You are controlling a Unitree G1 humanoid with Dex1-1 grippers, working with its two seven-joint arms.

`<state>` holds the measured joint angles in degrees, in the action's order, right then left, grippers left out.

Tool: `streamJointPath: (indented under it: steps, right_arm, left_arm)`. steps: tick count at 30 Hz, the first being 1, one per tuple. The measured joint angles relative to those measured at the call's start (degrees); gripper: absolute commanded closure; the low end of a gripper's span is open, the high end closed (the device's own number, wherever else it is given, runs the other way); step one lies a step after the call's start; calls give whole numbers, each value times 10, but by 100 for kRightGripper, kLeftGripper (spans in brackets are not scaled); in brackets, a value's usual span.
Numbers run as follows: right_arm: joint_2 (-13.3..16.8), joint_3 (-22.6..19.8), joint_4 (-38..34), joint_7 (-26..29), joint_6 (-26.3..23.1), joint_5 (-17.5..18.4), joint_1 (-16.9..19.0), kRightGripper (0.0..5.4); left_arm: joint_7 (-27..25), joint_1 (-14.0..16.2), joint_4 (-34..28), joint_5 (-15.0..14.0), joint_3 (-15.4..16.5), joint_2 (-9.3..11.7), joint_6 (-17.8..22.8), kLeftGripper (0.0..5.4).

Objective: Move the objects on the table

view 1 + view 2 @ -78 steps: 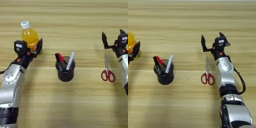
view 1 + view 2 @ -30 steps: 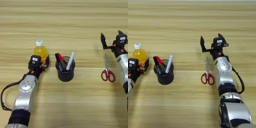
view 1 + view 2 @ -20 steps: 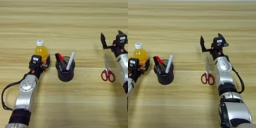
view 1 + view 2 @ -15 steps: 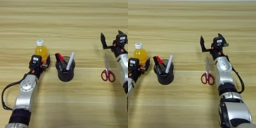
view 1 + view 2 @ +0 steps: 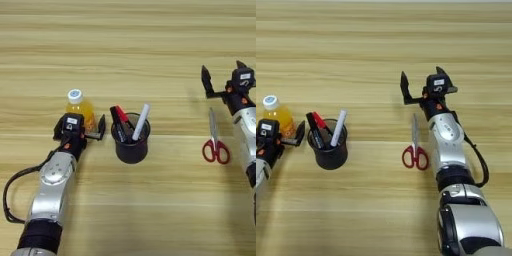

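At left of centre on the table (image 5: pixel 150 50), the left gripper (image 5: pixel 79 131) spreads wide at the bottle (image 5: pixel 79 107), beside the cup (image 5: pixel 131 144). At right, the right gripper (image 5: pixel 423 85) gapes wide above the scissors (image 5: pixel 415 145).

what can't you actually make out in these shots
- Lower half of the orange drink bottle: hidden behind the left gripper in both eye views, so contact with it is unclear.
- Pens inside the black cup: lower ends hidden by its wall.
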<state>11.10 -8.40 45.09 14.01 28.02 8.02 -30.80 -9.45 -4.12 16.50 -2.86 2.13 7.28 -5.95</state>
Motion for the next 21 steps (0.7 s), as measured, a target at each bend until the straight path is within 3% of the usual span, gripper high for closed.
streamJointPath:
  steps: [12, 21]
  right_arm:
    - [0, 0, 0, 0, 0, 0, 0, 0]
    - [0, 0, 2, 0, 0, 0, 0, 0]
  left_arm:
    - [2, 5, -16, 0, 0, -1, -12, 3]
    - [9, 27, -86, -19, 18, -11, -38, 3]
